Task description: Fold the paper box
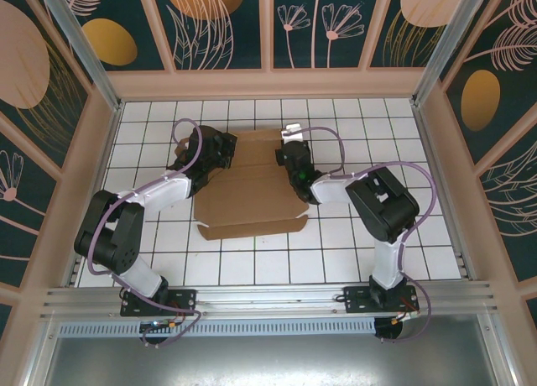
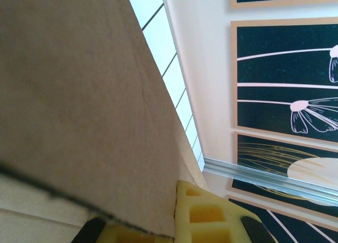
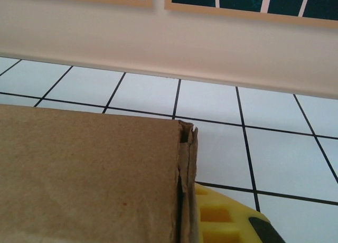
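The paper box (image 1: 252,197) is a brown cardboard sheet lying partly folded on the white tiled table, its near flap flat toward the arms. My left gripper (image 1: 220,151) is at its far left corner. In the left wrist view a cardboard panel (image 2: 79,105) runs between the yellow fingers (image 2: 211,216), and the left gripper (image 2: 177,224) is shut on it. My right gripper (image 1: 289,155) is at the far right side. In the right wrist view a doubled cardboard edge (image 3: 187,169) stands against the yellow finger (image 3: 222,222), with the right gripper (image 3: 187,230) shut on it.
Pale walls with dark floral panels (image 1: 268,25) close in the table at the back and on both sides. An aluminium rail (image 1: 268,298) runs along the near edge, where the arm bases are bolted. White tiles (image 1: 369,126) lie open to the right of the box.
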